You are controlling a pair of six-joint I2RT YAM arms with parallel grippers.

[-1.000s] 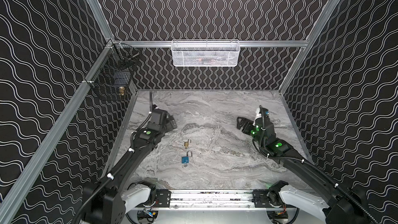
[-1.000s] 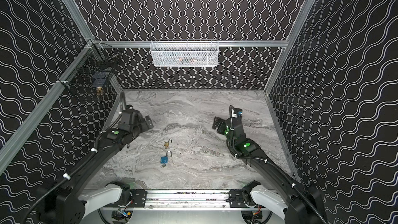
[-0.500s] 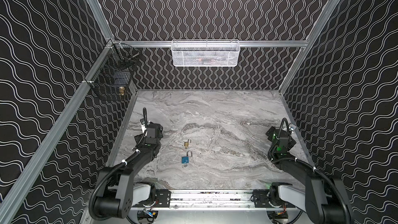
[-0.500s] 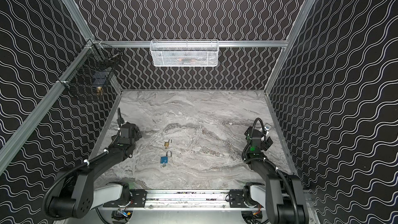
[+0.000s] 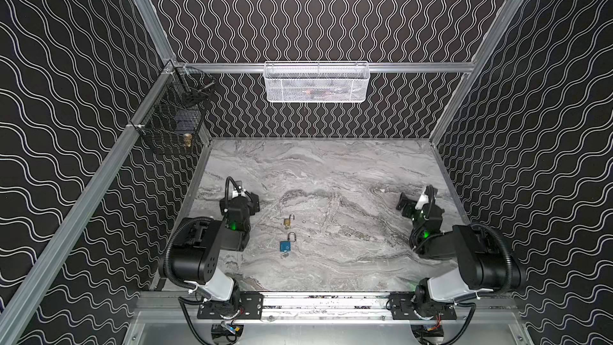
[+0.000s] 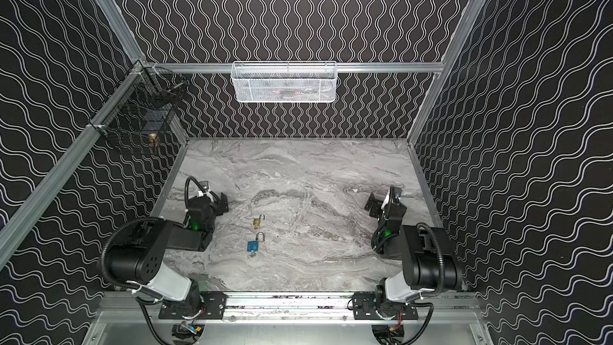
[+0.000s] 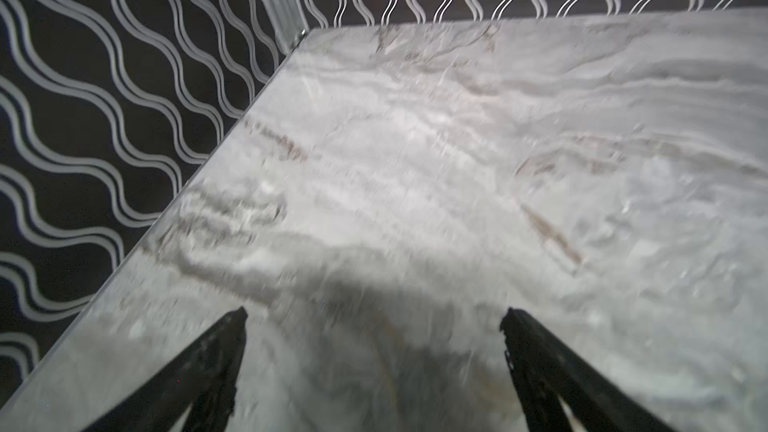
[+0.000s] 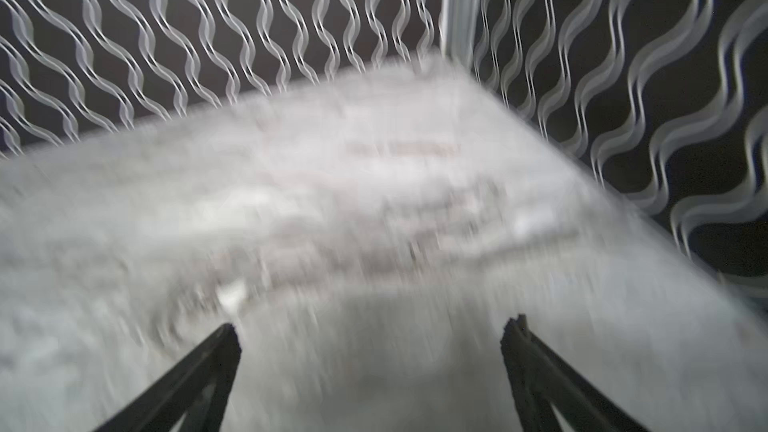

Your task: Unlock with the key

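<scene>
The small blue square padlock [image 5: 286, 245] with a tiny silver key [image 5: 284, 255] at its end is lying loose on the grey marble table [image 5: 331, 174], so it may be sliding away when poked, while the 2 black arms are sitting folded low at the sides, the left tool [image 7: 374, 313] and right tool [image 8: 372, 324] spread wide, holding nothing.

Left tool [image 7: 374, 312], right tool [image 8: 372, 324], jaws wide apart
</scene>
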